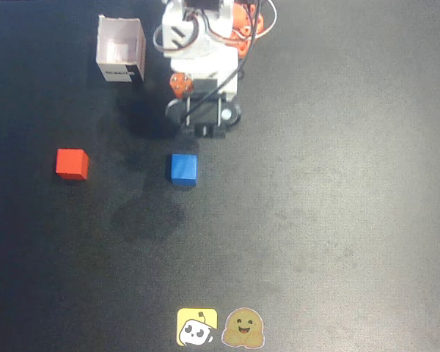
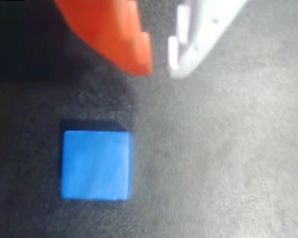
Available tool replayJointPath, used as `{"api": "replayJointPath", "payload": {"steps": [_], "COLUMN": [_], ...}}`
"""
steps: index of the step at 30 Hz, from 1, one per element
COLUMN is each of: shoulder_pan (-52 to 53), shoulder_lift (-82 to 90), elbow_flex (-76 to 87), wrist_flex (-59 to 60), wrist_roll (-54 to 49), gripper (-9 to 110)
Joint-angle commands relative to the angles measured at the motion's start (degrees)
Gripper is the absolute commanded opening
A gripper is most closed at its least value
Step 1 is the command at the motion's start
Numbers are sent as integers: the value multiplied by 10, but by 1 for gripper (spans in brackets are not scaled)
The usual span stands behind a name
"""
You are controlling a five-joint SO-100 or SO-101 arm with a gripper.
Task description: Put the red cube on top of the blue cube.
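Overhead view: looks straight down on the dark counter (image 1: 337,220) from high up, arm at top edge.
Wrist view: close, looking down past the hand (image 2: 160,69).
Shared: the blue cube (image 1: 182,169) (image 2: 96,165) and counter around it.

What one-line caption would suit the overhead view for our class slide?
Robot arm at the top edge, red cube and blue cube apart on the dark table, white box nearby.

My table (image 1: 337,220) is a dark matte surface. Sitting on it: red cube (image 1: 72,163), blue cube (image 1: 182,169), open white box (image 1: 121,50), plus two cartoon stickers (image 1: 220,328) near the front edge.
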Motion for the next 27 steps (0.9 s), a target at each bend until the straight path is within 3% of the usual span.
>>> {"api": "replayJointPath", "payload": {"steps": [1,10,27], "shoulder_pan": [1,25,205], "shoulder_lift": [-46,-108,-283], "elbow_flex": [-90,-198,-349], "wrist_flex": [18,48,70], "wrist_roll": [13,40,-26], "gripper": [7,22,22]}}
